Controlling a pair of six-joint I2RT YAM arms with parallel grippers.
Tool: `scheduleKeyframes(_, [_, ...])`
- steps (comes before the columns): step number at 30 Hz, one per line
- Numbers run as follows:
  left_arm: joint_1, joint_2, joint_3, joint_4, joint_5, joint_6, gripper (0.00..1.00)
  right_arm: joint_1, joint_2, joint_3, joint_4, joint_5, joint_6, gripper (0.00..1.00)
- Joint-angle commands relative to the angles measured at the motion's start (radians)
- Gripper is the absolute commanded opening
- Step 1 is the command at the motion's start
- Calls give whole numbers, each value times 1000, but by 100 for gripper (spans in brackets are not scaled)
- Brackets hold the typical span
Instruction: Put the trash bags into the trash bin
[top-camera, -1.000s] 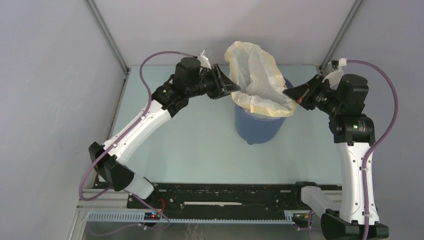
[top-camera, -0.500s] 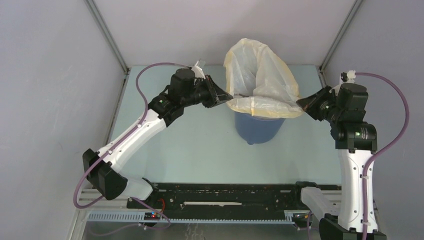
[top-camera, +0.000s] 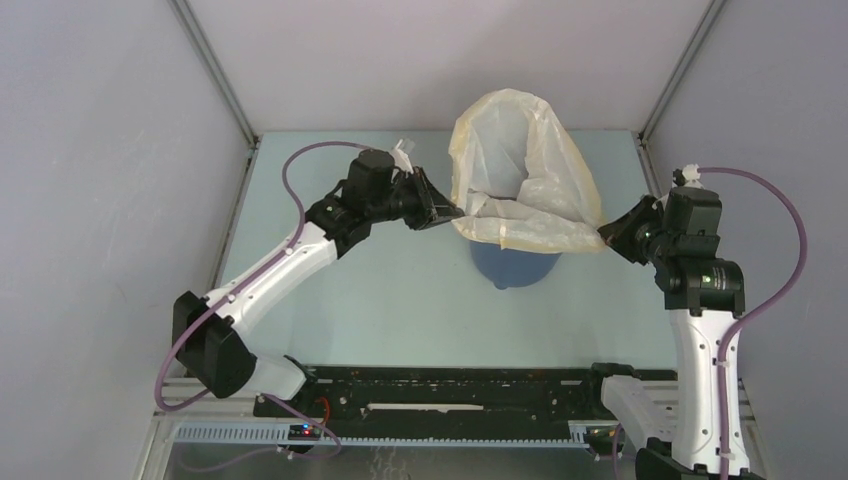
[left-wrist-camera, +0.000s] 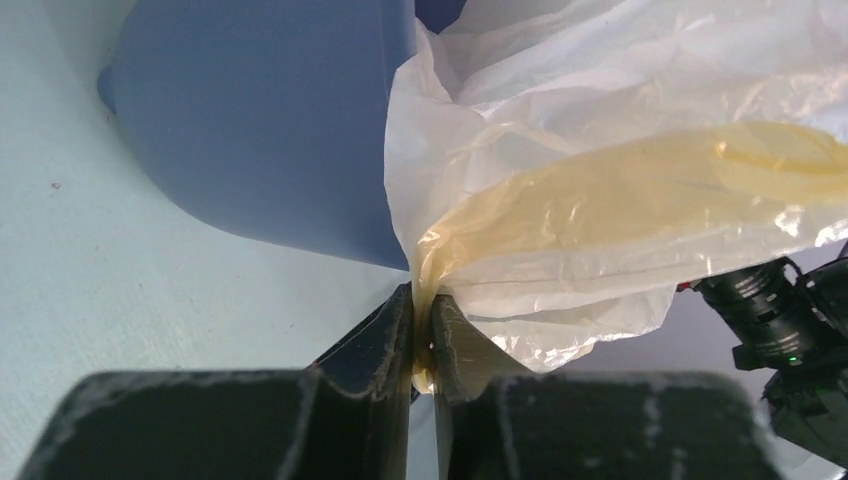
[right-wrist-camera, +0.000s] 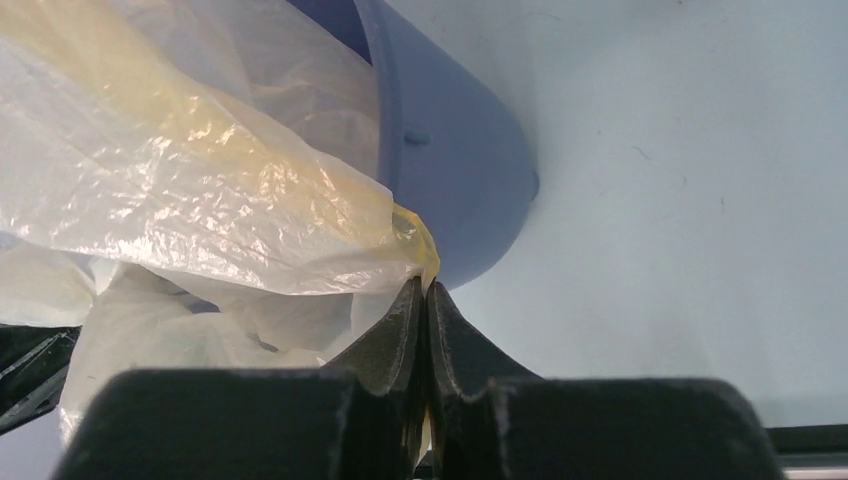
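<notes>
Left gripper (top-camera: 455, 212), top view: clamped on left rim of bag (top-camera: 520, 170). Right gripper (top-camera: 605, 235): clamped on right rim. Bag stretched between the two, mouth gaping upward, held over bin (top-camera: 515, 268) and hiding its opening. Only the bin's lower blue wall visible beneath, upright on table (top-camera: 400, 300).

Left wrist view: left gripper (left-wrist-camera: 422, 300) with jaws pressed together, yellowish fold of bag (left-wrist-camera: 600, 180) pinched between them. Bin (left-wrist-camera: 270, 120) just beyond the tips, wall facing camera; contact with gripper not determinable. Table (left-wrist-camera: 90, 280) below.

Right wrist view: right gripper (right-wrist-camera: 424, 290) with jaws pressed together on yellow rim corner of bag (right-wrist-camera: 200, 190), crinkled film spreading left. Bin (right-wrist-camera: 450, 180) just beyond the tips, film lying against its rim. Depth of bag inside bin not determinable.
</notes>
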Motion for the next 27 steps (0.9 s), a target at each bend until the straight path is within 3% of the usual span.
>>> scheduleKeyframes(1, [19, -10, -40, 42, 53, -35, 14, -17, -30, -31, -1, 42, -41, 10])
scheduleKeyframes(9, [55, 53, -44, 67, 14, 53, 23, -24, 12, -173, 140, 59, -114, 16])
scheduleKeyframes(11, [54, 77, 0, 48, 25, 97, 32, -26, 28, -156, 145, 10, -126, 23])
scheduleKeyframes(14, [57, 67, 25, 4, 23, 155, 55, -31, 17, -130, 116, 0, -121, 33])
scheduleKeyframes(17, [69, 21, 4, 1, 24, 202, 69, -40, -3, -63, 39, -8, -123, 49])
scheduleKeyframes(23, [82, -28, -16, 44, 64, 236, 74, -43, -24, 138, -71, -50, -179, 72])
scheduleKeyframes(27, [95, -64, -33, 38, 82, 230, 77, -31, 8, 217, 18, -153, -237, 81])
